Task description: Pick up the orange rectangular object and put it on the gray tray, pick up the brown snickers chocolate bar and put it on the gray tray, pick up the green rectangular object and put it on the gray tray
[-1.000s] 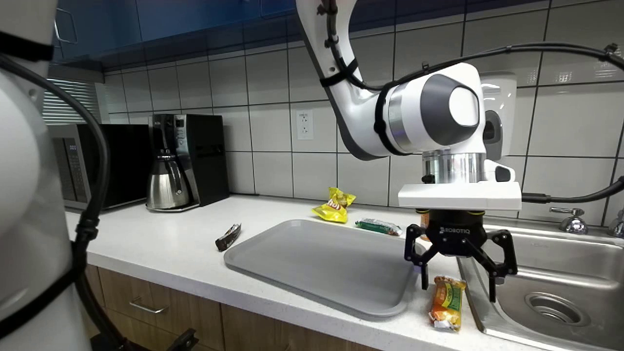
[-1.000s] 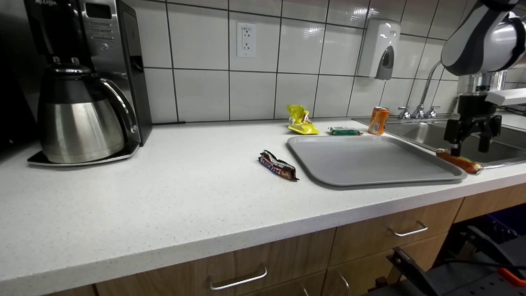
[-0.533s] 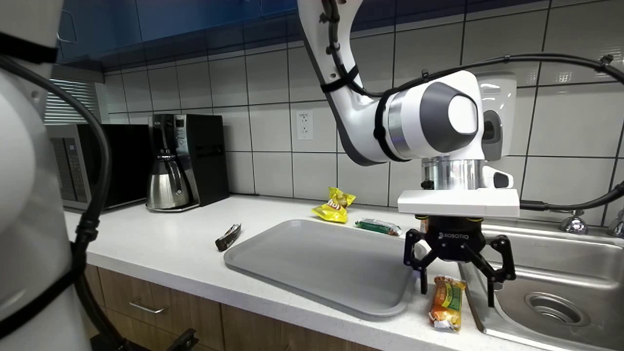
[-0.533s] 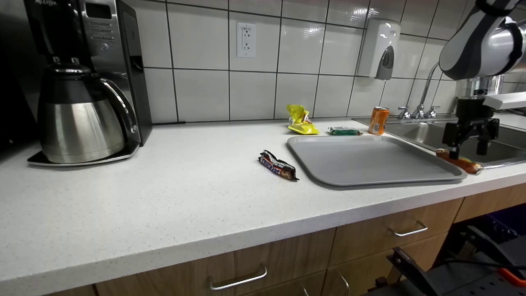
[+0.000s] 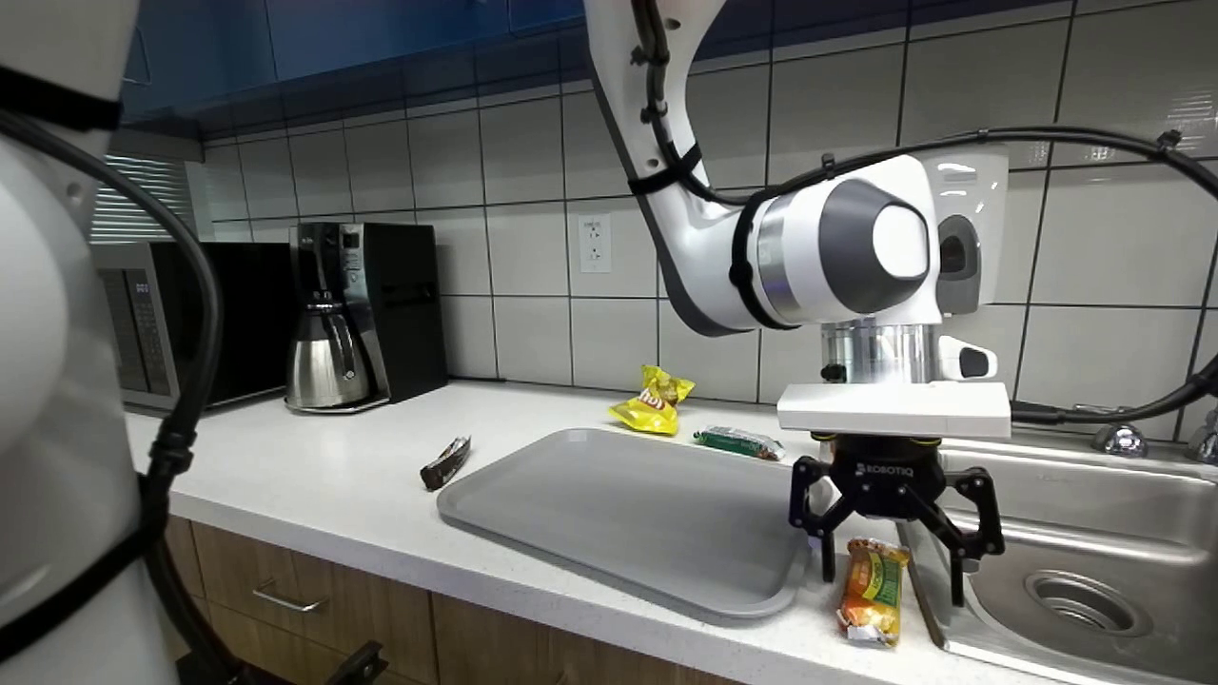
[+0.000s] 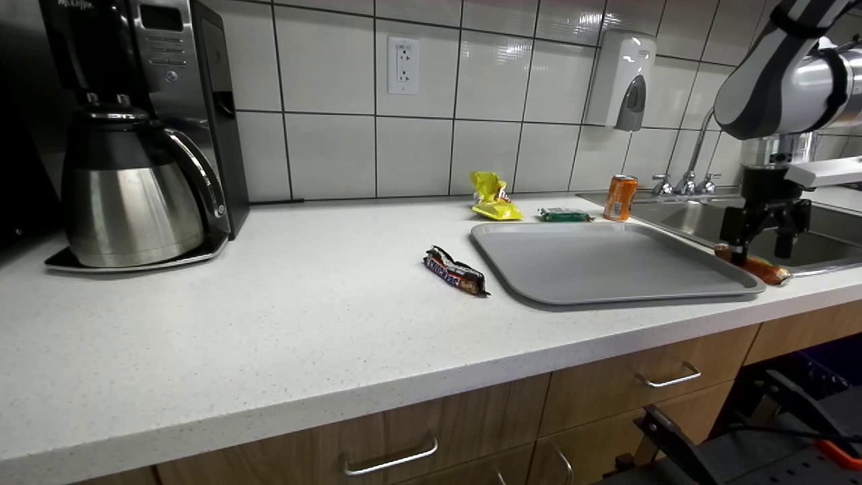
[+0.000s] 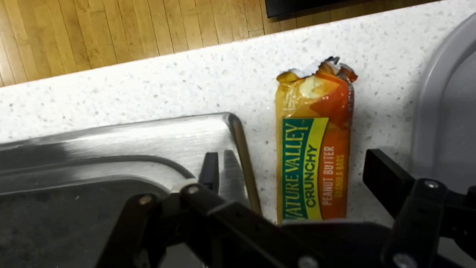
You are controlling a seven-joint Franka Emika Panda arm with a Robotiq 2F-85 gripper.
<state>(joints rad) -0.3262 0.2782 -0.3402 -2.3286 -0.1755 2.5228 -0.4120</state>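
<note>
Bearing "ROBOTIQ", the hand (image 5: 893,592) hangs, jaws apart, over the orange bar (image 7: 315,152) labelled "NATURE VALLEY CRUNCHY".

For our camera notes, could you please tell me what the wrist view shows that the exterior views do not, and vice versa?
Only the wrist view shows the wooden floor and the legible words "PEANUT BUTTER" on the orange granola bar. Only the exterior views show the Snickers bar, green bar, yellow bag and coffee maker. All share the orange granola bar, gray tray, sink and open hand.
</note>
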